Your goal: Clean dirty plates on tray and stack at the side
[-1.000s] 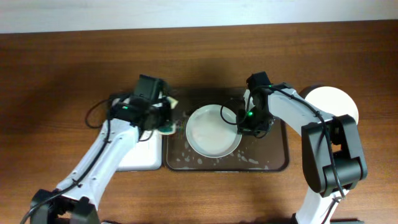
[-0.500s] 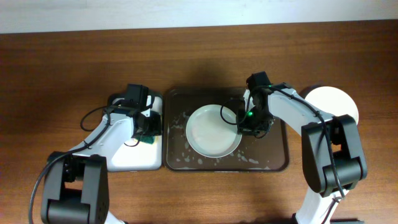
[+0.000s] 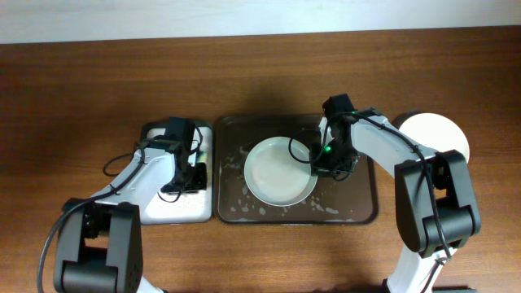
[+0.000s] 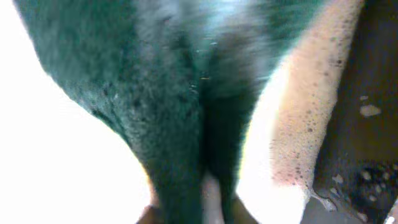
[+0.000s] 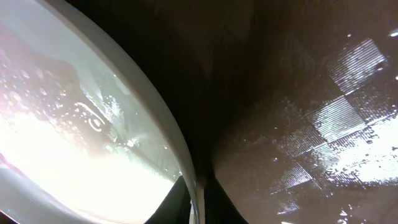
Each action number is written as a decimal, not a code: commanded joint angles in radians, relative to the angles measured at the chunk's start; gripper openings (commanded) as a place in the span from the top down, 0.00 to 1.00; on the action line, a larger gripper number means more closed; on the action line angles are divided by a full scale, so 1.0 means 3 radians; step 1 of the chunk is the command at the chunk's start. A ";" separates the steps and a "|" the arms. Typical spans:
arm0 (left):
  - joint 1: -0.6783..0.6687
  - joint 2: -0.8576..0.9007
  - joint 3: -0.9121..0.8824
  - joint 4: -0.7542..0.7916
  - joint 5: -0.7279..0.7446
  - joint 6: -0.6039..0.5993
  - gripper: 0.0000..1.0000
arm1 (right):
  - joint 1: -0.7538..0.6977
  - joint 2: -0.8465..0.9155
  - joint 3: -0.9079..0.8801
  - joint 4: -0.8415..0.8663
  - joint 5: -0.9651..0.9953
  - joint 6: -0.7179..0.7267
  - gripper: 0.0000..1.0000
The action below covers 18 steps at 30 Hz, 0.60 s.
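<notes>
A pale mint plate [image 3: 277, 172], wet and foamy, lies in the dark brown tray [image 3: 358, 205]. My right gripper [image 3: 318, 163] is shut on the plate's right rim; in the right wrist view the rim [image 5: 155, 134] runs between the fingers [image 5: 198, 202]. My left gripper [image 3: 185, 177] is over the small white tray [image 3: 175, 208], shut on a green sponge [image 4: 155, 93] that fills the left wrist view and rests on the white tray. Another pale plate [image 3: 440, 134] lies on the table at the right.
The dark tray has foam spots along its front and left side [image 3: 244, 207]. Foam lies on the white tray beside the sponge [image 4: 305, 112]. Bare wooden table [image 3: 81, 81] surrounds both trays.
My left gripper has carried the sponge from the dark tray's left edge leftward and down onto the white tray. The right gripper and the mint plate have not moved.
</notes>
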 commanded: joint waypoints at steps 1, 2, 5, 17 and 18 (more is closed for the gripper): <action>0.0013 0.0011 -0.0015 -0.0005 0.0010 -0.0011 1.00 | -0.0006 0.0045 -0.0043 -0.0015 0.0146 0.0024 0.89; 0.0013 0.0011 -0.0015 -0.0005 0.0010 -0.0011 1.00 | -0.0006 0.0045 -0.0043 -0.0014 0.0146 0.0024 0.89; 0.0013 -0.0015 0.0076 -0.0075 0.0013 -0.0010 0.66 | -0.0006 0.0043 -0.0043 -0.0005 0.0149 0.0024 0.91; 0.0013 -0.0525 0.0315 -0.0195 0.0013 -0.0010 0.00 | -0.0006 -0.0539 0.0150 -0.0125 0.0732 -0.0114 0.96; 0.0013 -0.0525 0.0317 -0.0195 0.0013 -0.0010 0.00 | -0.0006 -0.0670 0.0158 -0.0131 0.0804 -0.0132 0.96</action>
